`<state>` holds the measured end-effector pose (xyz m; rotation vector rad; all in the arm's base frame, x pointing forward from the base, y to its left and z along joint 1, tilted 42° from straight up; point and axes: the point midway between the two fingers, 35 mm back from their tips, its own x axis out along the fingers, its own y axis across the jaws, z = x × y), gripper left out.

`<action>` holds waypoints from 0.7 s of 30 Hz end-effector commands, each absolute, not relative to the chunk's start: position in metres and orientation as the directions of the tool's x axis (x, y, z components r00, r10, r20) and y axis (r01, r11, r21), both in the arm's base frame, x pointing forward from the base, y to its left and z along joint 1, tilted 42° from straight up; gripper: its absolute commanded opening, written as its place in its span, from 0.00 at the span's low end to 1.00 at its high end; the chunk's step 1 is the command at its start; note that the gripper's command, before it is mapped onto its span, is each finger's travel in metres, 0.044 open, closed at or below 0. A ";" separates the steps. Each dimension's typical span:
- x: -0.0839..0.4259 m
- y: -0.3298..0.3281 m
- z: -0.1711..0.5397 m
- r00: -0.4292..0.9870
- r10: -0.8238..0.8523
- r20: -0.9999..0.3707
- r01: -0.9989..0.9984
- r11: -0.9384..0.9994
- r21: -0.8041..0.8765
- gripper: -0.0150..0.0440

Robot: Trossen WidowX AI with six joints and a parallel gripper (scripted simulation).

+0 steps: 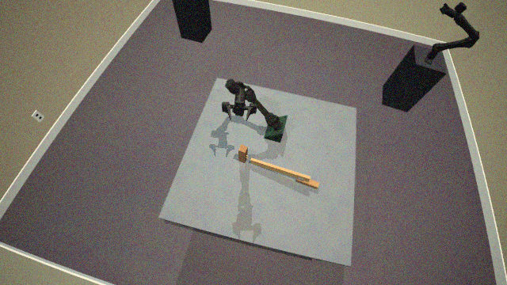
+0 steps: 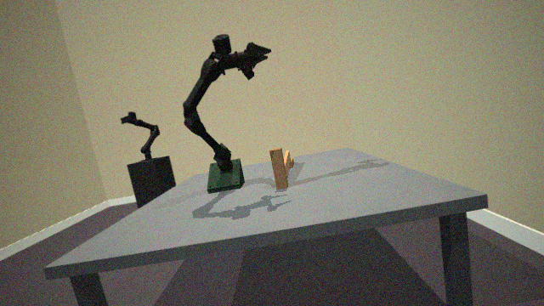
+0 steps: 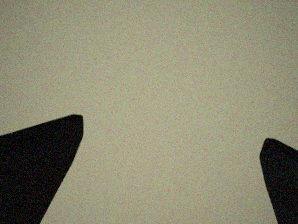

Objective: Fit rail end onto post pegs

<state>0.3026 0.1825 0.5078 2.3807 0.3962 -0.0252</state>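
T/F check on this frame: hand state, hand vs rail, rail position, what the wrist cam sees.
1. The hand is open and holds nothing. True.
2. The hand is down at the rail. False: it is raised high above the table, away from the rail.
3. The post stands upright on the table. True.
4. The wrist view shows the rail between the fingers. False: only plain wall shows between them.
5. The rail runs from near the post to the footboard block. True.
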 end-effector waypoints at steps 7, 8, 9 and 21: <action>0.345 0.176 0.432 0.938 0.138 -0.317 0.337 -0.156 0.928 1.00; 0.351 0.174 0.418 0.930 0.111 -0.350 0.356 -0.042 0.934 1.00; 0.357 0.170 0.404 0.921 0.083 -0.381 0.376 0.072 0.924 1.00; 0.386 0.128 0.280 0.758 -0.169 -0.630 0.425 0.860 0.282 1.00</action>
